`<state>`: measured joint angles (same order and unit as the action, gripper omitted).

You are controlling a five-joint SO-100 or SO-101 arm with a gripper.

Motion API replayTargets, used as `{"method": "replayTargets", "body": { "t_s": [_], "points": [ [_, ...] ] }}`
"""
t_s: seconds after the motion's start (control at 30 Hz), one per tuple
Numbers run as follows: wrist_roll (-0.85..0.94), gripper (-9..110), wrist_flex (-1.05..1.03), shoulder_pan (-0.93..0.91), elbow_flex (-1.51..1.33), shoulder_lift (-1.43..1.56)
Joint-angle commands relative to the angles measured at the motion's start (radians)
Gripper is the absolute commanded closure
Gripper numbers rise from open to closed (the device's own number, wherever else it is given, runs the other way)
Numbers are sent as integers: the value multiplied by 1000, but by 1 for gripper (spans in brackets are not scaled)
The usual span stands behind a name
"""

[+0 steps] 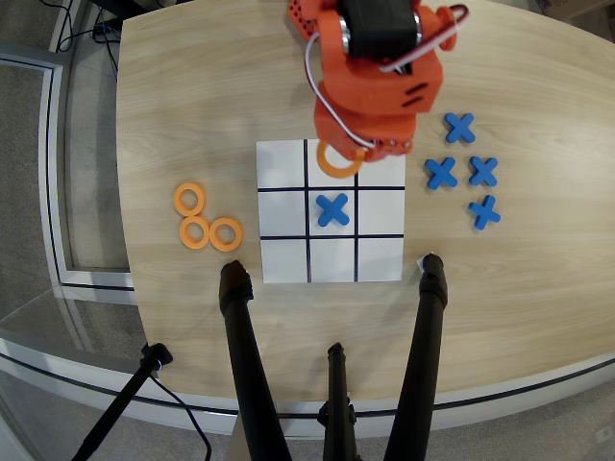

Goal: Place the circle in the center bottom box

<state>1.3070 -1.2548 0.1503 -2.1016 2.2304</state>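
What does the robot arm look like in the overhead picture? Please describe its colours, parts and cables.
The arm is made of bright orange plastic with blocky, rounded shells. A black block, probably a motor, sits at its top. Thin white and red cables loop along its left side and near the top right. Small dark slots and holes mark the shell. The gripper's fingers are hidden under the body.

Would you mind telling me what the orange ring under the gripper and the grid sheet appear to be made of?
The orange ring looks like matte plastic, possibly 3D-printed or foam: uniform colour, thick flat body, no shine. The grid sheet looks like plain white paper with black printed lines, lying flat on the wooden table.
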Motion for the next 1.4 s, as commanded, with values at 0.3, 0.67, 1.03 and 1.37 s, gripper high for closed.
{"method": "replayTargets", "body": {
  "t_s": [0.3,0.67,1.03,1.37],
  "points": [
    [8,102,190,-52,-64,-310],
    [-2,102,328,-57,-184,-388],
    [-6,102,459,-71,-235,-454],
    [-6,102,479,-66,-255,-462]
  ]
}}
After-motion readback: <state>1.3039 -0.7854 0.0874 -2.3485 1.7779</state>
